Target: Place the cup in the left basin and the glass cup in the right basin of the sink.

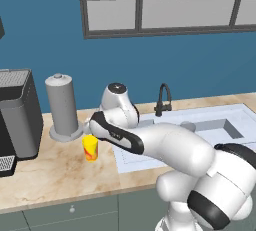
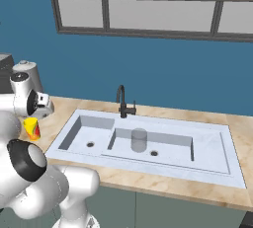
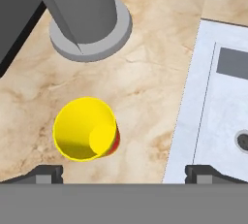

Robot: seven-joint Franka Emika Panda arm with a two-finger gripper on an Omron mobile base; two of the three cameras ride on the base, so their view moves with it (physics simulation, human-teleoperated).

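The yellow cup [image 3: 85, 128] with red-orange splashes stands upright on the marble counter, left of the sink [image 2: 217, 163]; it also shows as cup [image 1: 90, 147] and cup [image 2: 32, 128]. My gripper [image 3: 128, 172] hangs right above it, open, with nothing between the fingertips [image 3: 48, 173]; the cup lies left of the midline between them. The grey see-through glass cup [image 2: 139, 139] stands upright in the right basin [image 2: 173, 149]. The left basin [image 2: 85, 134] holds nothing, and its drain edge shows in the hand view.
A tall opaque grey cylinder [image 1: 62, 107] on a round base stands just behind the cup. A dark coffee machine [image 1: 17, 117] sits at the far left. The black faucet [image 2: 122, 102] rises behind the sink. My forearm [image 1: 150, 142] reaches across the sink's left rim.
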